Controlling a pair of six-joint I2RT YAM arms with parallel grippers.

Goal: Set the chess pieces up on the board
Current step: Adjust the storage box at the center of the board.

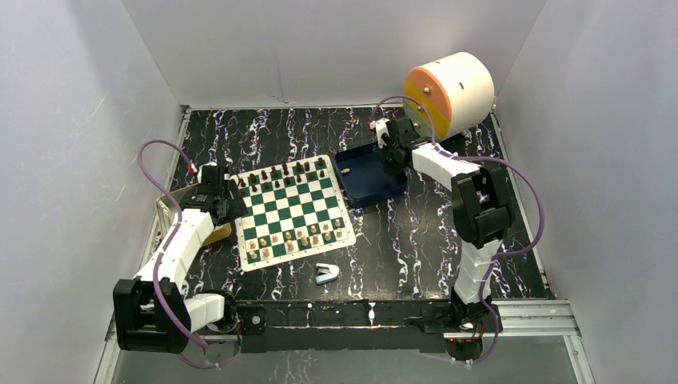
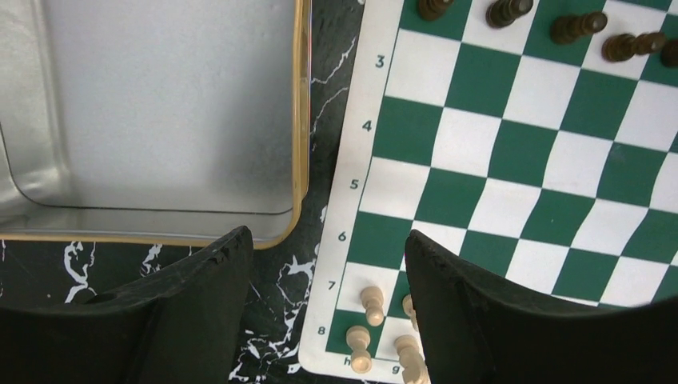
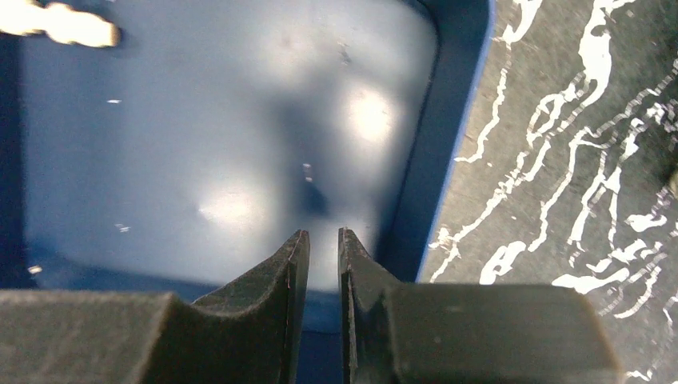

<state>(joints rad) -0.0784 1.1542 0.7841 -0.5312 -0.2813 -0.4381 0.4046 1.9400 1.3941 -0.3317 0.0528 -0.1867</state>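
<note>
The green-and-white board lies left of centre. Dark chess pieces line its far side and tan chess pieces its near side. My left gripper hovers over the board's left edge, open and empty. In the left wrist view its jaws straddle the board's border, with tan pieces just below and dark pieces at the top. My right gripper hangs over the dark blue tray. Its jaws stand a narrow gap apart, holding nothing. One tan piece lies in the tray's far corner.
A shallow metal tin with a gold rim sits left of the board, under my left arm. A light-blue stapler-like object lies near the board's front corner. A white and orange cylinder stands at the back right. Grey walls close in three sides.
</note>
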